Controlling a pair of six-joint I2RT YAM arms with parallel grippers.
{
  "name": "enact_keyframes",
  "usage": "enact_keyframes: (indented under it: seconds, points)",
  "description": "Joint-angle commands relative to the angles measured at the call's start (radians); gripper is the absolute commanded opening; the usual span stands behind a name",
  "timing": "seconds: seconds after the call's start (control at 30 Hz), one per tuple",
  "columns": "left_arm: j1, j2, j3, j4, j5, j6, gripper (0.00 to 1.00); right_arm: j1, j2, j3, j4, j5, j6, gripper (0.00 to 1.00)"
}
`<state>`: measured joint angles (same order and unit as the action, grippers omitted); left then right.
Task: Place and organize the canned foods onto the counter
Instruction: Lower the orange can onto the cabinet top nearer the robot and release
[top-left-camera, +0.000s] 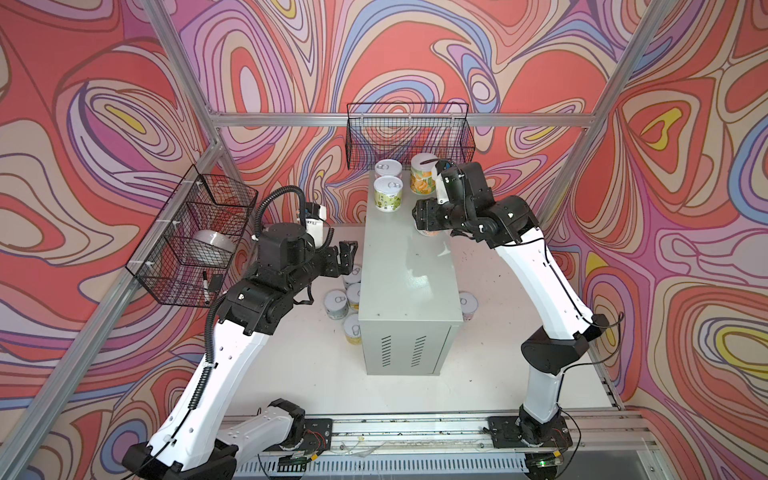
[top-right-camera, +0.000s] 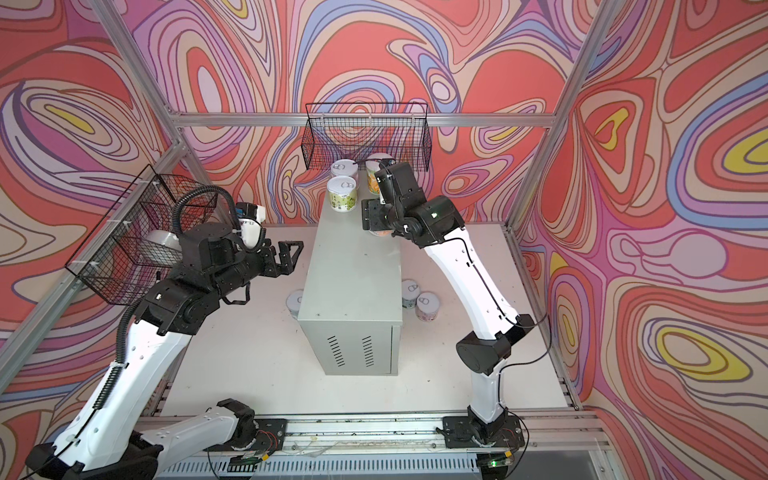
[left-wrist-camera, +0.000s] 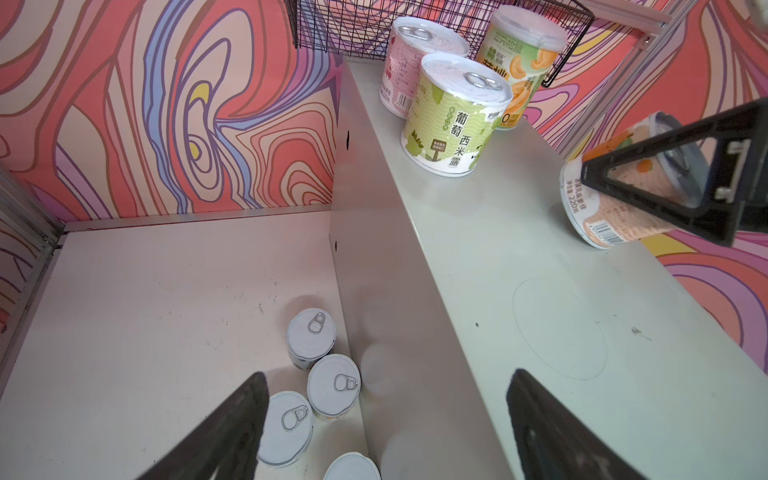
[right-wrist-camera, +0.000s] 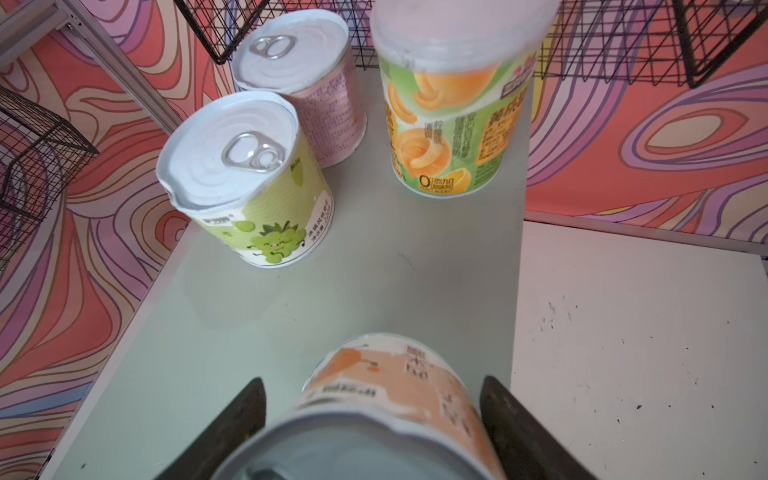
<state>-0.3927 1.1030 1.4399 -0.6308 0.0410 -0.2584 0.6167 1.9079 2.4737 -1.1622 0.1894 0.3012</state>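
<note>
Top views overhead, wrist views close, sharing counter

I see the counter standing on the white table, three cans at its twelve o'clock end, loose cans on the table at nine.

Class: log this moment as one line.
right end effector: shut on orange can | left end effector: open | counter: green can, pink can, tall can

A: The orange can?
B: Mostly hidden under the right pincer in a top view.
A: Cans at the grey table's nine o'clock?
B: Some half behind its edge, labels too small to read.
</note>
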Motion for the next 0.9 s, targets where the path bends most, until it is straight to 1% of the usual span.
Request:
enact_keyframes:
  seconds: [0.0,0.07,0.1,0.13,0.17,0.2,0.37,0.43,0.67,0.87]
  points:
    - [0.003,-0.002,-0.012,0.029,-0.004,-0.001,0.9,0.006,0.017,0.008,0.039,0.027,0.007,0.32]
    - [0.002,0.003,-0.011,0.029,-0.005,0.001,0.91,0.006,0.029,0.021,0.038,0.034,0.007,0.54]
    - [0.003,0.006,-0.01,0.029,-0.005,0.001,0.91,0.006,0.034,0.026,0.038,0.037,0.007,0.62]
    - [0.003,0.006,-0.01,0.029,-0.005,0.002,0.91,0.006,0.039,0.029,0.039,0.039,0.007,0.73]
    - [0.002,0.008,-0.011,0.03,-0.006,0.004,0.91,0.006,0.042,0.034,0.04,0.042,0.006,0.79]
    - [0.003,0.009,-0.011,0.031,-0.008,0.004,0.91,0.006,0.045,0.037,0.042,0.045,0.004,0.79]
    - [0.002,0.019,-0.006,0.034,-0.008,0.007,0.91,0.006,0.061,0.058,0.059,0.047,-0.001,0.92]
    - [0.002,0.023,0.0,0.03,-0.008,0.008,0.91,0.007,0.07,0.072,0.062,0.051,-0.003,0.95]
    - [0.004,0.026,0.014,0.027,-0.02,0.02,0.91,0.005,0.049,0.126,0.136,0.064,-0.024,0.94]
    - [0.003,0.007,-0.001,0.025,-0.023,0.018,0.92,0.005,-0.043,0.102,0.204,0.075,-0.06,0.93]
